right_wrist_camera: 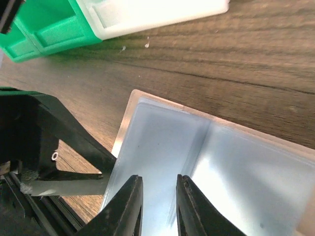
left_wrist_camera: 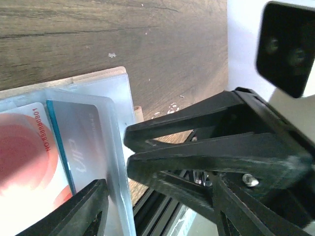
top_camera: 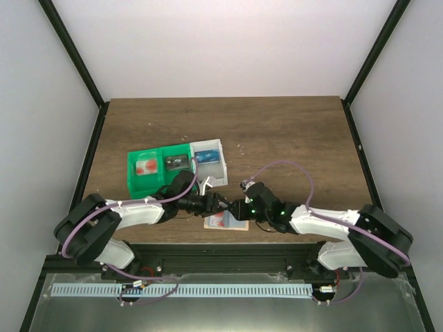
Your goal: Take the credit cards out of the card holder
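Observation:
The card holder lies open near the table's front edge, blue-grey panels up. In the left wrist view its panel holds a pale card with red circles and a grey-blue card beside it. My left gripper is open and straddles the panel's near edge, one finger lying over the panel. My right gripper hovers low over the holder's fold, its jaws a narrow gap apart with nothing clearly between them. Both grippers meet tip to tip over the holder.
A green compartment tray with cards in it and a translucent white box holding a blue card stand just behind the holder. The green tray and white box also show at the top of the right wrist view.

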{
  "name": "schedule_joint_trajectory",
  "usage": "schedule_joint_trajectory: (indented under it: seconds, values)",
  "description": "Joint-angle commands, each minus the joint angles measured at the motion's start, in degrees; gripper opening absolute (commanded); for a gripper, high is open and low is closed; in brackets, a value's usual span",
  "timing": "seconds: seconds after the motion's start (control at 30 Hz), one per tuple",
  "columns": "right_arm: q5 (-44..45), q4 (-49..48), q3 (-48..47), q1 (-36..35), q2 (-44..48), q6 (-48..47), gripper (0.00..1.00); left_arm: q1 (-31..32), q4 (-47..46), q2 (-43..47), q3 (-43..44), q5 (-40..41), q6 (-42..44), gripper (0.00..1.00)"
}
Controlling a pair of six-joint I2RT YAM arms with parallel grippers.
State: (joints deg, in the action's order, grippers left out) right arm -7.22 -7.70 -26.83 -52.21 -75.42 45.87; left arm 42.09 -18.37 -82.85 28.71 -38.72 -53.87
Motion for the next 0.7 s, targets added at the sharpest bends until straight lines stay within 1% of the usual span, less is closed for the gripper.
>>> schedule_joint_trajectory:
  seconds: [0.0,0.13,0.3,0.67]
  values:
    - [5.0,5.8,1.6,-0.1,6.4,-1.0,0.22,1.0,-3.2,-1.3,2.0,-1.0,-0.5,0.6]
    - [6.5,10.2,2.3,-0.1,11.7,-0.7,0.24,1.1,-3.5,-2.9,3.0,-1.3,-0.2,0.6]
    - [8.2,13.5,2.3,-0.1,15.5,0.4,0.25,1.1,-5.1,-4.5,3.4,-2.2,-0.5,0.6]
    - [6.6,12.8,1.6,0.0,15.6,1.2,0.25,1.1,-4.9,-4.4,3.5,-2.1,-0.2,0.6]
